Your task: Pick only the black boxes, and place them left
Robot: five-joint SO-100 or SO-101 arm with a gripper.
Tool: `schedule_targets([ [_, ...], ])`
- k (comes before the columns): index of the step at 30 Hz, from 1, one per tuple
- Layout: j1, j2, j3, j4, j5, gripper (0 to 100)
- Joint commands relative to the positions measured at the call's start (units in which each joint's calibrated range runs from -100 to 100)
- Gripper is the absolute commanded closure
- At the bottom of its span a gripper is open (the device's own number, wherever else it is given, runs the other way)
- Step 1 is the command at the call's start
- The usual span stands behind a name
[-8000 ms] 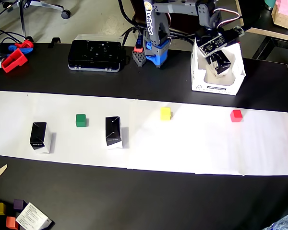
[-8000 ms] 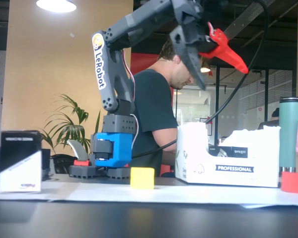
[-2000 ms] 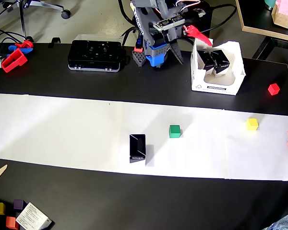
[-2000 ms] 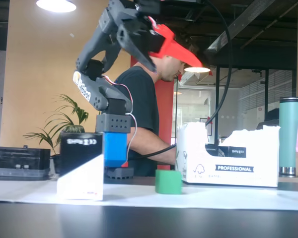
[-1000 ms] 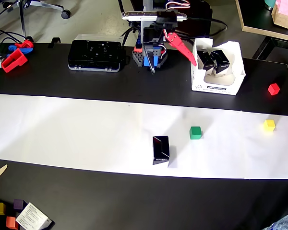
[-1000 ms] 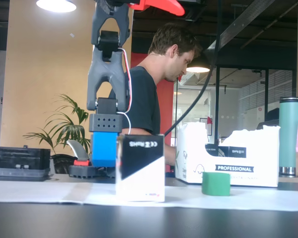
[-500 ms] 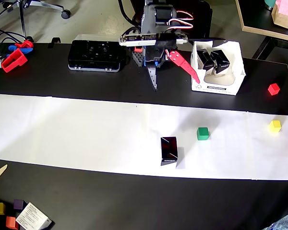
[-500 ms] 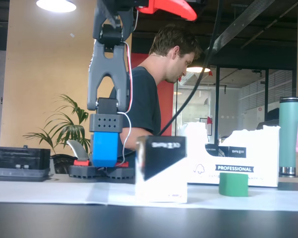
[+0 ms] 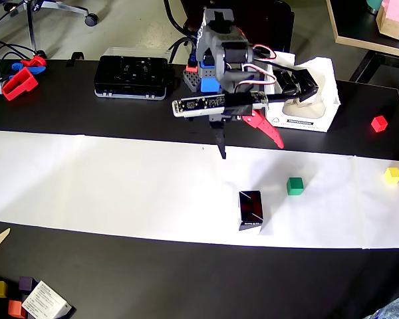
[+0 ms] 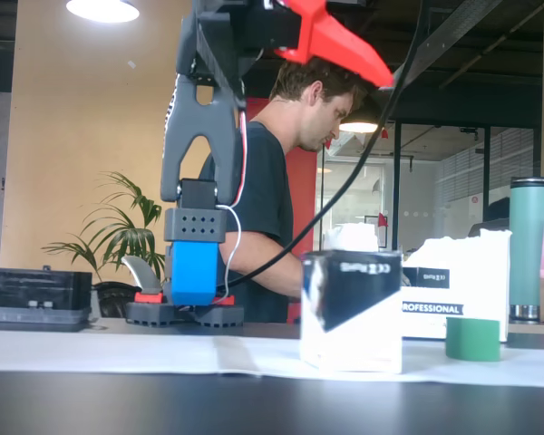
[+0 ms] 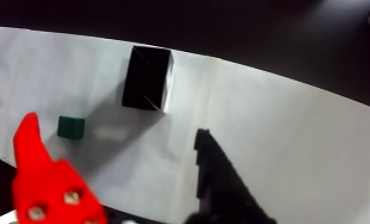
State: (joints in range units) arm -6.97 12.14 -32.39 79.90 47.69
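the red finger [image 11: 47, 184] and black finger [image 11: 223, 179] stand spread, empty; the black box [image 11: 146, 77] lies ahead between them, upright.

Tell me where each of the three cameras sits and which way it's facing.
Overhead view: above the table, looking down at the white paper strip; the arm and open gripper show.
Fixed view: at tabletop height, looking sideways past the black box; the arm's base shows.
Wrist view: on the arm, looking down past both fingers.
All three share the black box and green cube.
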Motion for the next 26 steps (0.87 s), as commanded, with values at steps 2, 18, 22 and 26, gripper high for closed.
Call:
schedule_targets([
  [2,-1.22,4.18,-10.78,0.07,-2.38,50],
  [18,-6.41,23.62,-27.45,-0.01,-3.64,51],
  [22,-6.59,28.51,-30.11,-0.33,-3.64,51],
  [26,-8.15,34.92,-35.87,-0.57,-3.9,51],
])
